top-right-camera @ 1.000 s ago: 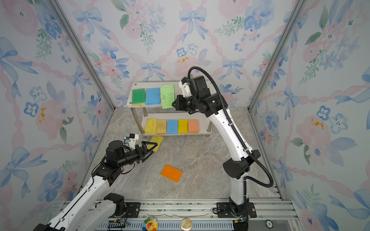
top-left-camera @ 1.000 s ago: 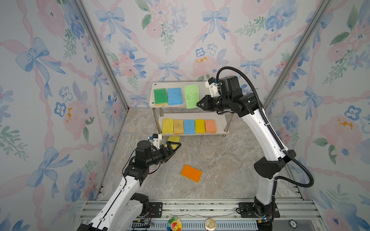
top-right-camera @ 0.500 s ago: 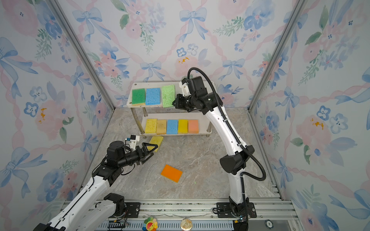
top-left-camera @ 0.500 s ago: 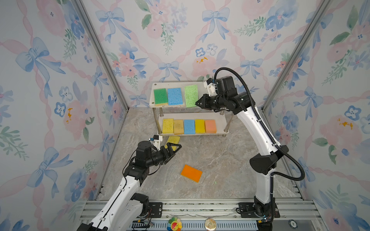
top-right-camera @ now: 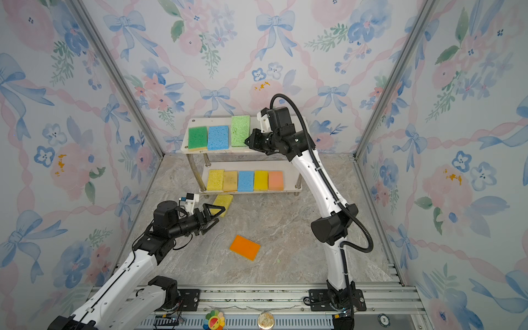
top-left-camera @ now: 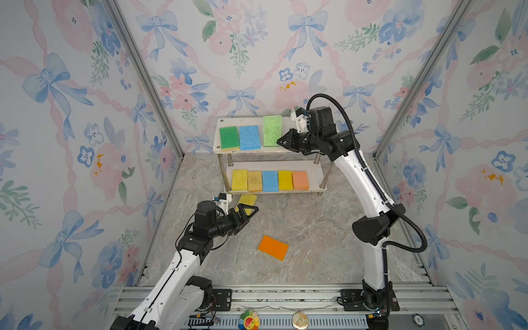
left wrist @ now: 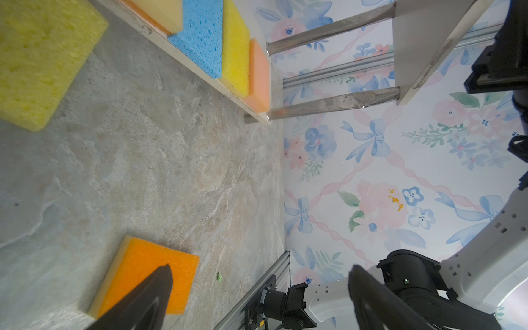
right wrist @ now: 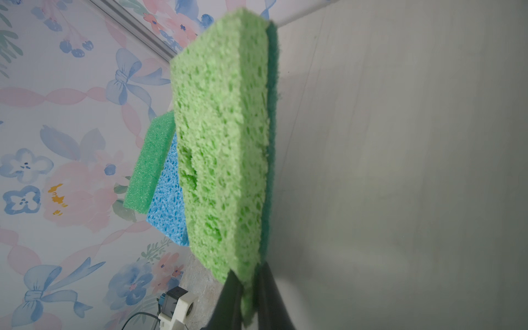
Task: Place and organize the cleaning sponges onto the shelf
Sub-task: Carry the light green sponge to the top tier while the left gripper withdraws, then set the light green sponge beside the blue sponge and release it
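Light green sponge point(top-left-camera: 272, 131), pinched at its edge by the right gripper point(top-left-camera: 281, 141), is still held up over the upper board of the shelf point(top-left-camera: 225, 121).

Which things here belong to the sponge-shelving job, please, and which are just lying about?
Job: shelf; light green sponge in the right gripper; dark green sponge and blue sponge on top; five-sponge row below; yellow sponge and orange sponge on the floor.
Lying about: colourful flower trinket; round beige disc.
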Robot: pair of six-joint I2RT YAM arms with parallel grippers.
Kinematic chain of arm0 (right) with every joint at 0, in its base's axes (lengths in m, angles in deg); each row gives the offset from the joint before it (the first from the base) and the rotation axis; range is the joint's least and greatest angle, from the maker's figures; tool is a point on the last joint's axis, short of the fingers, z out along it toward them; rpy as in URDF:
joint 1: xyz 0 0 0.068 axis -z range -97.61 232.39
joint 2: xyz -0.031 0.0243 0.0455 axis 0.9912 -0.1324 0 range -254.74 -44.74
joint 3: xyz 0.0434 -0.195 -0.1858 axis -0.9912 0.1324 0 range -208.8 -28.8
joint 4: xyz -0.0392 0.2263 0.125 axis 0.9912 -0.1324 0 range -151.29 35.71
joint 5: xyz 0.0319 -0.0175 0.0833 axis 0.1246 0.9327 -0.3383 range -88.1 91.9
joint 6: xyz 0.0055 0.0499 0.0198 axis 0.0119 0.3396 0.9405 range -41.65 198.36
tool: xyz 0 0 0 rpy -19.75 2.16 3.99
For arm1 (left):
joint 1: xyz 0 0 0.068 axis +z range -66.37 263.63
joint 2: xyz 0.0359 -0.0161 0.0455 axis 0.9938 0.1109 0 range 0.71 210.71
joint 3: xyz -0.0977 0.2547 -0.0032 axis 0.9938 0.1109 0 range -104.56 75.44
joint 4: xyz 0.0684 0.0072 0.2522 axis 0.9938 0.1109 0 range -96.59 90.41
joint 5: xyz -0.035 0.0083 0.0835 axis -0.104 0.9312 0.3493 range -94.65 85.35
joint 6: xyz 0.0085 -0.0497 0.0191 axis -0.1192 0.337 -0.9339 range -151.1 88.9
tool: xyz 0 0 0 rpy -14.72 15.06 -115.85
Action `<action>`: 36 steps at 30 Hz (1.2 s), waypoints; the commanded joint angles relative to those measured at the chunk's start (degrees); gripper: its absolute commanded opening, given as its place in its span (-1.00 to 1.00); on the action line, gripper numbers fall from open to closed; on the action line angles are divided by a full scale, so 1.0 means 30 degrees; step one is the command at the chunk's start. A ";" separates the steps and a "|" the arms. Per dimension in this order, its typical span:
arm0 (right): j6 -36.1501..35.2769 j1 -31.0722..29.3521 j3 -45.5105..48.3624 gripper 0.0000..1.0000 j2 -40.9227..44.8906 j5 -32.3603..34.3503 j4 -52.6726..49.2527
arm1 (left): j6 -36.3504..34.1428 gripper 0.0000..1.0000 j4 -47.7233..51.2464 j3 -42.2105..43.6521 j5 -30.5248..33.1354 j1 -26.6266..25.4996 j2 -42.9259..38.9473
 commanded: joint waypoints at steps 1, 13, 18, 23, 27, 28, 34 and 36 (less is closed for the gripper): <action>0.0406 0.0133 -0.0823 -0.72 -0.0557 -0.0451 0.0524 | -0.0632 0.96 0.0168 0.0076 -0.0273 0.0180 0.0147; 0.0049 0.0220 -0.0844 -0.10 -0.0524 -0.0471 0.0101 | -0.0692 0.96 0.0171 0.0133 -0.0102 0.0208 0.0481; -0.0353 0.0308 -0.0501 0.07 -0.0080 -0.0091 -0.0159 | -0.0677 0.96 0.0168 0.0076 -0.0061 0.0178 0.0585; -0.0354 0.0524 -0.0116 0.21 0.0215 0.0268 0.0210 | -0.0662 0.96 0.0183 0.0071 -0.0105 0.0201 0.0529; -0.0075 0.0755 -0.0221 0.32 -0.0153 0.0192 0.0803 | -0.0575 0.96 0.0169 0.0149 -0.0203 0.0152 0.0411; 0.0007 0.0831 -0.0273 0.34 -0.0266 0.0145 0.0956 | -0.0546 0.96 0.0172 0.0169 -0.0217 0.0163 0.0409; 0.0562 0.1084 -0.0593 0.59 -0.1055 -0.0248 0.1815 | -0.0509 0.96 0.0313 0.0082 -0.0314 0.0157 0.0391; 0.0641 0.1105 -0.0691 0.70 -0.1346 -0.0510 0.2227 | -0.0574 0.96 0.0436 0.0033 -0.0335 0.0170 0.0404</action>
